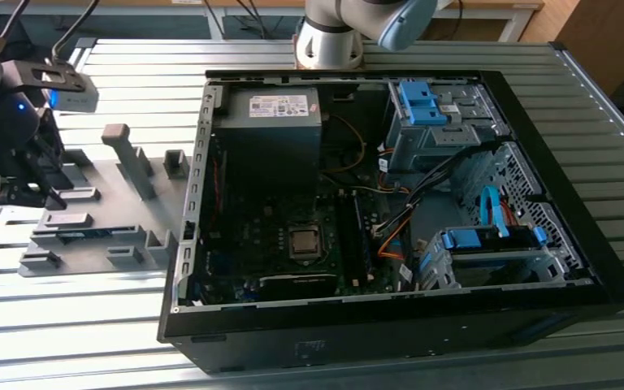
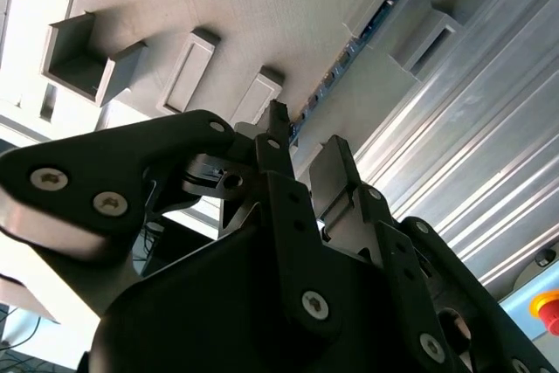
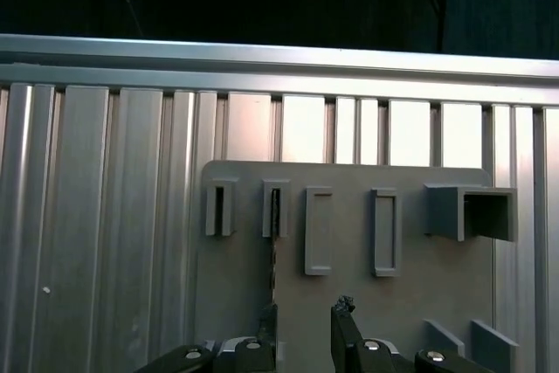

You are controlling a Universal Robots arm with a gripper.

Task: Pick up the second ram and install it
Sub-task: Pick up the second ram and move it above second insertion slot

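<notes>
Black gripper [image 3: 306, 316] hangs over the grey plate [image 3: 410, 294], fingers [image 3: 343, 325] part open, gripping nothing. The ram stick [image 3: 272, 259] stands on edge on the plate. One end is slotted into a narrow block [image 3: 276, 209] in the plate's edge row, and the other end reaches under the gripper. In both wrist views that end sits inside the gap, right beside one finger; can't tell if it touches. The second wrist view shows its blue-green edge [image 2: 349, 51].

Neighbours on the plate: a second narrow block [image 3: 220, 207] just beside the stick's block, and a wider frame [image 3: 319, 229] on its other side.

Count for the edge row, first wrist view: 2 narrow blocks, 2 wider frames, 1 open box [image 3: 472, 213], so 5 in all. 1 stick seen.

In the exterior view, 1 tall post [image 1: 127, 158] stands on the plate between the gripper and the open computer case [image 1: 399, 329]. The case sits just beside the plate, on the exterior view's right. Inside the case: 1 power supply [image 1: 269, 130], 2 blue drive brackets [image 1: 421, 101], 1 processor socket [image 1: 305, 241].

Plate and case both rest on a slatted metal table [image 1: 594, 97]. The arm base [image 1: 328, 41] is well apart from the plate, behind the case. 1 red button [image 2: 546, 303] is off the plate, in the second wrist view.
</notes>
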